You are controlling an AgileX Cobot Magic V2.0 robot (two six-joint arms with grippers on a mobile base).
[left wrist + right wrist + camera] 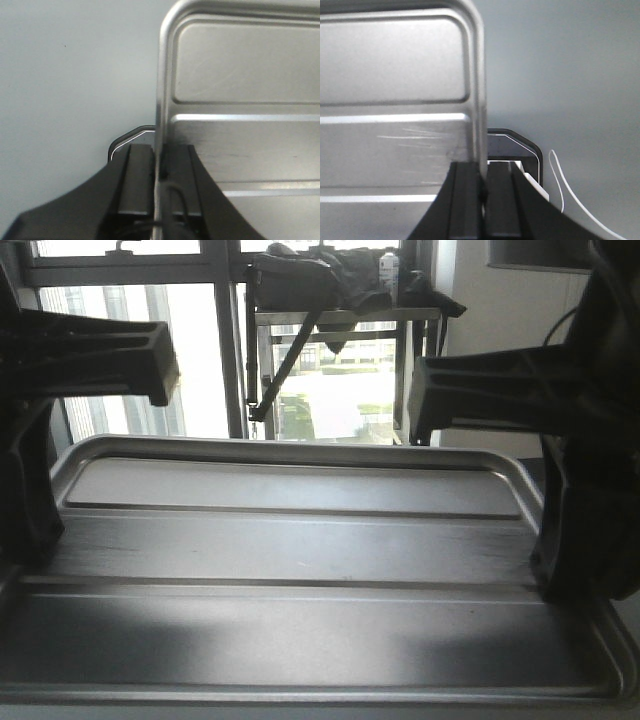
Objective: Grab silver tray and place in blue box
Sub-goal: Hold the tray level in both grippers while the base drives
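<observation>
Silver tray (300,550) fills the front view, flat side up and roughly level. Both long ridges run left to right across its bottom. It is held between the two arms, one at each short end.

Left gripper (159,160): jaws clamped on the tray's left rim, one finger outside the rolled edge and one inside. Right gripper (482,175): the same pinch on the right rim. The opposed grip at the ends makes sense to me — a wide, shallow sheet like this would tip or twist if held from one side only.

Under the tray both wrist views show a plain pale grey tabletop (60,75), by the look of it. The tray appears to be raised clear of it, though I cannot tell by how much. A rounded black edge (131,134) peeks out just beside the left fingers. A dark rounded-corner object (520,145) sits beside the right fingers, and a thin white cable (560,185) curls near it. I cannot say what either object is.

Behind the tray are a window (200,360) and a metal rack (340,330) carrying dark bags.

Blue box: not in any view. Judgement — the grab is done and the carry and placement remain. Both arms will need to move together and keep the tray level, since uneven travel could work the thin rim out of one pinch.
</observation>
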